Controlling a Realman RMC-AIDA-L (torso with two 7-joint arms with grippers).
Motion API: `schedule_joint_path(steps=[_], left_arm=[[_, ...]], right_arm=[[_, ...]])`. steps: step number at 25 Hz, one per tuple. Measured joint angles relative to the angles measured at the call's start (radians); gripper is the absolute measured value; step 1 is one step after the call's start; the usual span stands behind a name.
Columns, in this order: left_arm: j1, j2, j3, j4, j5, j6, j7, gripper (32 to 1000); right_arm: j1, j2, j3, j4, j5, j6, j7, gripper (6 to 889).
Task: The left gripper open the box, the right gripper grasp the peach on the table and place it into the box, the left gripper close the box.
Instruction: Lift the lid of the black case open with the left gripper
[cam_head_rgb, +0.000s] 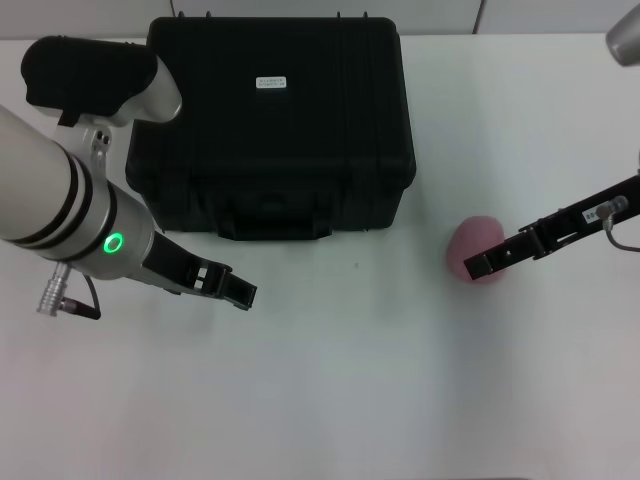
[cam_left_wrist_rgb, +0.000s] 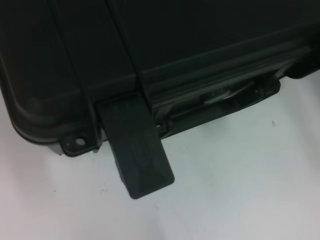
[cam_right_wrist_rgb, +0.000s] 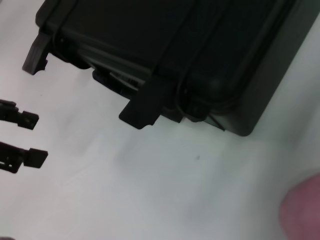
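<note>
- Our left gripper (cam_head_rgb: 232, 288), fingers apart, hovers at the box's (cam_head_rgb: 300, 130) six o'clock; lid shut.
- Our right gripper (cam_head_rgb: 478, 266) overlaps the peach (cam_head_rgb: 470, 243); we cannot tell its jaws.

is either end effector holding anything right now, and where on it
Nothing is held. The left end effector sits open in front of the closed box. The right end effector is at the peach; a grip cannot be told.
</note>
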Motion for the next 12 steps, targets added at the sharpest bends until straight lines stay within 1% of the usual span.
schedule_joint_path(steps=[5, 12], left_arm=[[-0.006, 0.0004, 0.0, -0.003, 0.0, 0.0, 0.0, 895], [-0.013, 0.0004, 0.0, -0.005, 0.0, -0.003, 0.0, 895]], right_arm=[[0.015, -0.001, 0.001, 0.022, -0.001, 0.002, -0.004, 839], [0.018, -0.002, 0.003, 0.03, 0.0, -0.001, -0.004, 838]])
